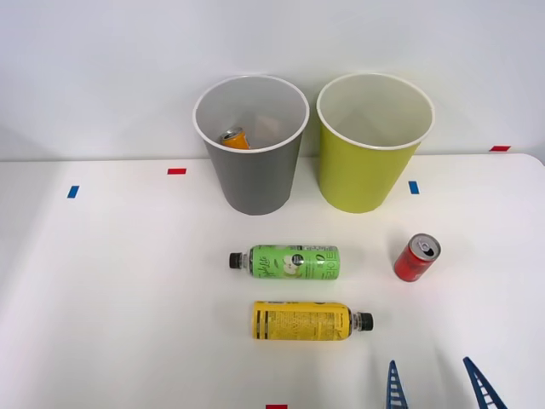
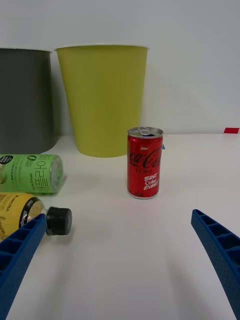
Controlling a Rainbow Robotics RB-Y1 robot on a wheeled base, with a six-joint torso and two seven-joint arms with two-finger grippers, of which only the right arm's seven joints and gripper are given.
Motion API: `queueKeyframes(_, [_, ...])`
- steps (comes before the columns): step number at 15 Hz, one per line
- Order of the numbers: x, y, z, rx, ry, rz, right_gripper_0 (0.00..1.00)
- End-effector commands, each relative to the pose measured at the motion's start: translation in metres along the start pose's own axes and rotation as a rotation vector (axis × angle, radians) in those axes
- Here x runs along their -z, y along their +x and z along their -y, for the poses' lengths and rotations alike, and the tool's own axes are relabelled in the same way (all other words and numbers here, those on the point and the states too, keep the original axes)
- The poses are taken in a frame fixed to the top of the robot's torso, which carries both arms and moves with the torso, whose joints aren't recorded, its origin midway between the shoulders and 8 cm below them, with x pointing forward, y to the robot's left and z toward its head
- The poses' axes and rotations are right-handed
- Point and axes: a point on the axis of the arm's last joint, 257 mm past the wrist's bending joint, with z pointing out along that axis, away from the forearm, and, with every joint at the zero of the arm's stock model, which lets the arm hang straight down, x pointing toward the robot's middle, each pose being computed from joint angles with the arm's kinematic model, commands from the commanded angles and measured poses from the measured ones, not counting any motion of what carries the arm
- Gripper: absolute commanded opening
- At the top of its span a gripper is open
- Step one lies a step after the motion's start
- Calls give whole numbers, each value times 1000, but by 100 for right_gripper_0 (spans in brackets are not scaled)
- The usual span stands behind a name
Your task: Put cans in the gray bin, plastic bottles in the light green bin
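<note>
Right end effector spread wide, gripping nothing, near the upright red Coca-Cola can.

Orange can lies inside the gray bin; light green bin seemingly empty; green-labelled bottle and yellow-labelled bottle lie on the bench.

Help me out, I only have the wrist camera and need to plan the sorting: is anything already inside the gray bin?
Observer: Yes, an orange can lies at the bottom of the gray bin.
Operator: And the green bin?
Observer: The light green bin looks empty inside.
Operator: Which way do the bottles' caps point?
Observer: Opposite ways. The green-label bottle has its cap toward the robot's left; the yellow-label bottle has its cap toward the robot's right, the red can's side.
</note>
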Motion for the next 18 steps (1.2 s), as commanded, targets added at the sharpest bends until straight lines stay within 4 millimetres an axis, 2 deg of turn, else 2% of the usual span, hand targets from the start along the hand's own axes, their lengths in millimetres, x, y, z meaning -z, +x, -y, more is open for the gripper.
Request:
queueKeyframes(1, [-33, -14, 5, -29, 18, 66, 100])
queueKeyframes(3, [-54, -6, 13, -28, 24, 39, 100])
queueKeyframes(5, [-68, 0, 12, -36, 21, 27, 100])
queueKeyframes(8, [-99, 17, 14, -59, 49, 105, 100])
queueKeyframes(10, [-127, 16, 27, -16, 50, 101, 100])
queueKeyframes(12, [-146, 14, 35, -7, 53, 93, 98])
queueKeyframes(15, [-167, 12, 41, -6, 56, 77, 96])
queueKeyframes(18, [-182, 8, 36, -16, 44, 79, 94])
